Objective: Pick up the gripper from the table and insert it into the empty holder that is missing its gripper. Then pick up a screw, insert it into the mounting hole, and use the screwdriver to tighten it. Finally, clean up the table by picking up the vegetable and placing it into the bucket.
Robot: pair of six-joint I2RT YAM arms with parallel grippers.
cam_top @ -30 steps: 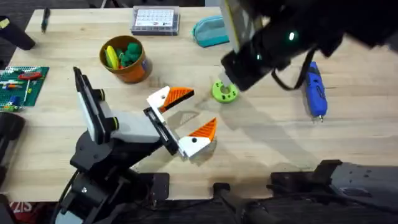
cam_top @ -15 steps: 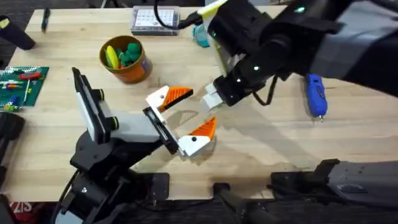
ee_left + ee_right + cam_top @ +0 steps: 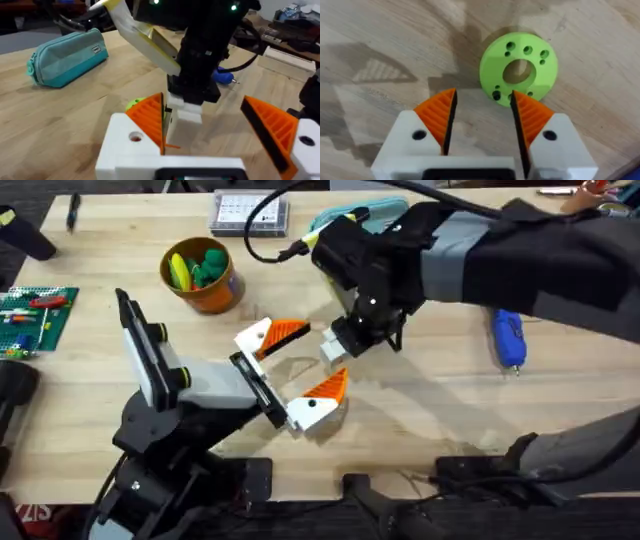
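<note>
I'm hovering my R gripper [image 3: 482, 102] low over the green dish [image 3: 519, 70], fingers spread w/ nothing btwn them. I judge that's because I'm lining up on the screw step, since the dish is a flat lime disc, matte plastic, w/ a big centre bore and small holes around it; can't tell if any hold a screw. My orange ribbed pads [image 3: 439, 117] are sitting just near of the dish rim, not touching it. I'm keeping my L gripper [image 3: 322, 355] spread wide too, held up high over the table in the middle and pointing to the right, so the R gripper is dropping in btwn its tips. Both L fingers are orange ribbed wedges on white blocks, each w/ a round hole in the base. The screwdriver [image 3: 508, 335] is lying flat on the bare wood, well apart to the right: blue, pen-shaped, smooth. The bucket [image 3: 212, 292] is standing upright far left, orange and round, w/ yellow and green veg already inside, so cleanup is looking done. A soft teal zip pouch [image 3: 67, 57] is lying at the far edge.
</note>
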